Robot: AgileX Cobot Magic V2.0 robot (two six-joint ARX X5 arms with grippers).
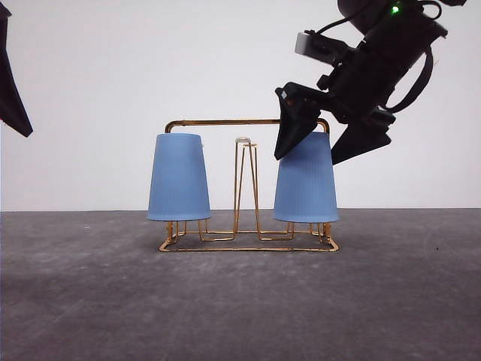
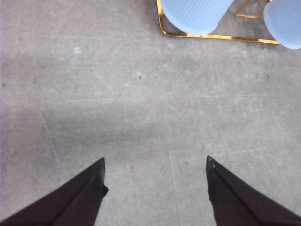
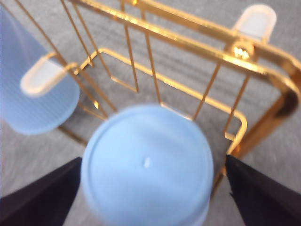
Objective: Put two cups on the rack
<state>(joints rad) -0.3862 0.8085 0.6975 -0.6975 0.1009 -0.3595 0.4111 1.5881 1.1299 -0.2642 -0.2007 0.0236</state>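
Front view: both cups sit upside down on the rack (image 1: 248,245), which stands toward the far edge of the table (image 1: 90,301), about midway along it. Left cup (image 1: 179,177) at the rack's left end, right cup (image 1: 306,184) at the right end. Rims rest low, near the base wire. A white-tipped centre peg (image 1: 243,141) stands bare between them. Nothing can be seen inside either cup; mouths face down.

Right gripper (image 1: 319,147) hangs just above the right cup, jaws spread wide, one finger on each side of the cup's upturned base. Right wrist view shows gaps between fingers and cup wall, so no grip, I judge. Left gripper (image 2: 155,172) is wide open over bare table, near the rack's left end, holding nothing.

Placement looks complete; the remaining step is probably retreat.

Risks:
- Right fingers straddle the cup; any sideways drift during lift could clip the cup wall and tip it off its peg.
- Fingers sit close to the arched top bar (image 1: 225,122); a snag there could drag the light rack and unseat both cups.
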